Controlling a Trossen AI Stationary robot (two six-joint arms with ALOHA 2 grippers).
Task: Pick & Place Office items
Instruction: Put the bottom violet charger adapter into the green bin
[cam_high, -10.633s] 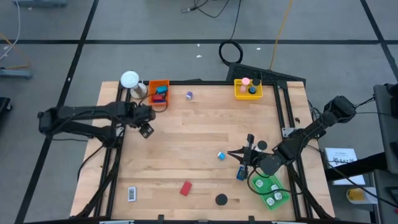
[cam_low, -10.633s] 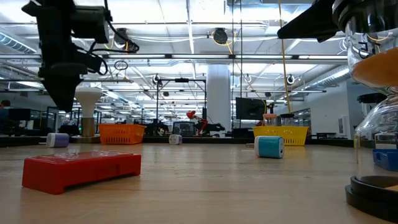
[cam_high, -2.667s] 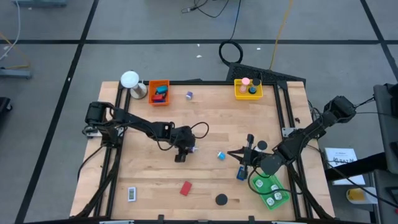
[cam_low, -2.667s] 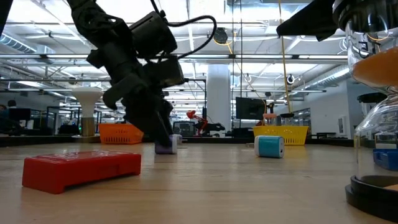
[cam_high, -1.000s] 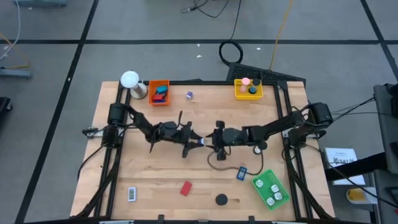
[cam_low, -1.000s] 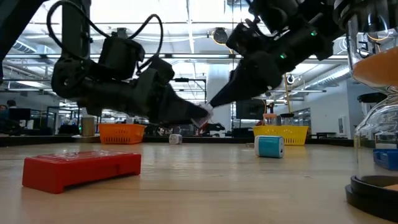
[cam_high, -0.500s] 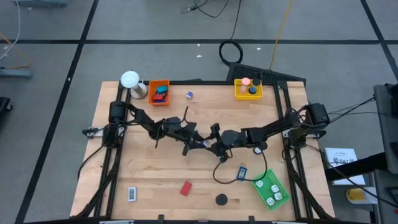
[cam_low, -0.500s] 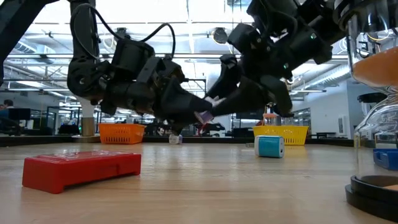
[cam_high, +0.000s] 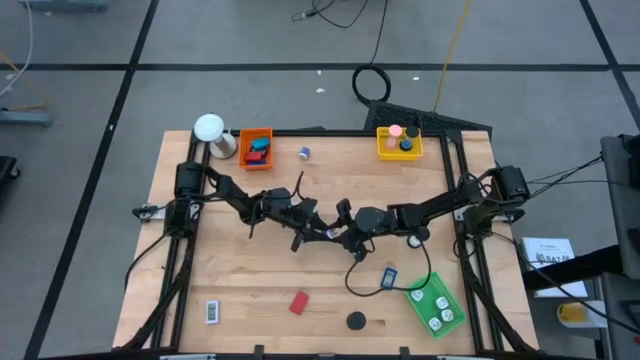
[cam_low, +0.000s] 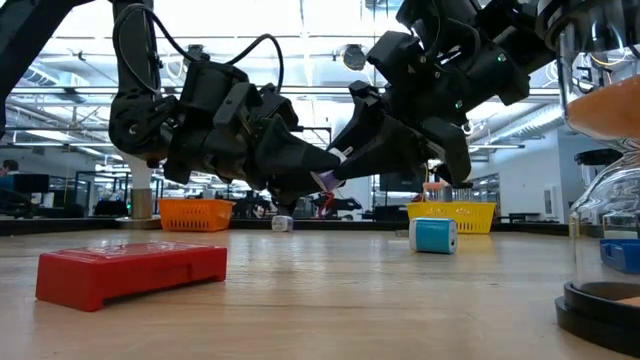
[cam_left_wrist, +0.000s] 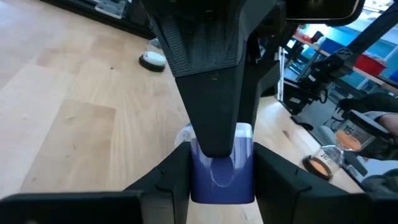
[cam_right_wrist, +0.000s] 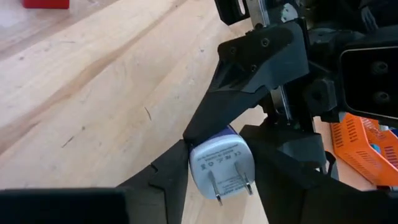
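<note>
High view: left gripper (cam_high: 322, 233) and right gripper (cam_high: 338, 237) tip to tip over the middle of the table (cam_high: 330, 180), both raised above the wood. Between them, a purple charger plug (cam_right_wrist: 222, 163) with white pronged face, pinched by both pairs of fingers, jaws partly closed on its sides. Blue item (cam_high: 389, 277) and green tray (cam_high: 434, 305) near right; red piece (cam_high: 298, 301) and black disc (cam_high: 356, 321) at near edge; orange tray (cam_high: 256, 147) far left, yellow tray (cam_high: 398, 141) far right.
</note>
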